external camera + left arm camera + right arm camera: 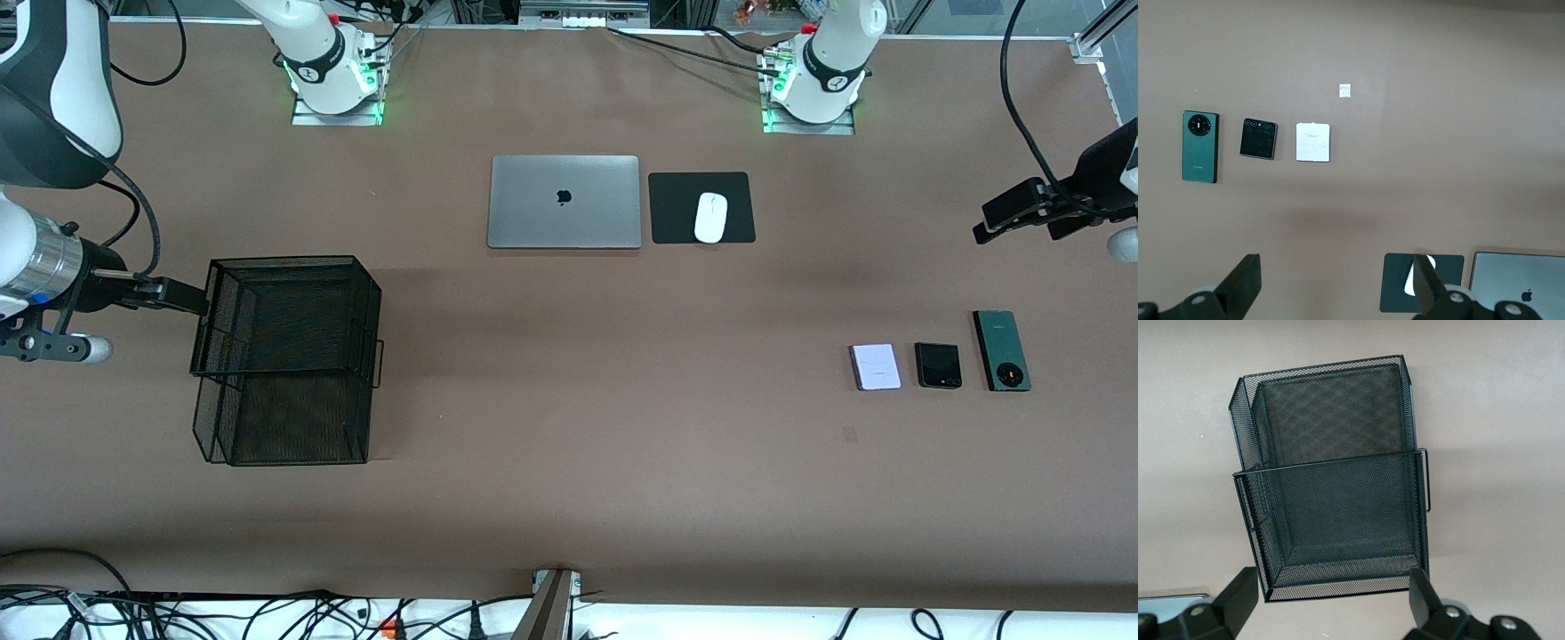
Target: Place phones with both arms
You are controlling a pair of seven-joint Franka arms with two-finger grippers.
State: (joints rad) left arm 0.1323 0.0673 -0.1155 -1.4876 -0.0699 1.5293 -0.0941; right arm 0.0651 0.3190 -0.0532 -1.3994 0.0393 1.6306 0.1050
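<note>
Three phones lie in a row on the brown table toward the left arm's end: a pale lilac one (876, 367), a black squarish one (939, 365) and a longer dark green one (1002, 350) with a round camera ring. The left wrist view shows all three: the lilac phone (1313, 142), the black phone (1259, 139) and the green phone (1200, 147). My left gripper (1000, 218) (1337, 287) is open and empty, up over bare table, apart from the phones. My right gripper (178, 295) (1331, 597) is open and empty, up beside the black mesh basket (284, 260).
The two-tier mesh basket (1331, 507) stands toward the right arm's end. A shut silver laptop (564, 202) and a white mouse (710, 217) on a black pad (676, 209) lie mid-table near the arm bases. A small white tag (1345, 90) lies near the lilac phone.
</note>
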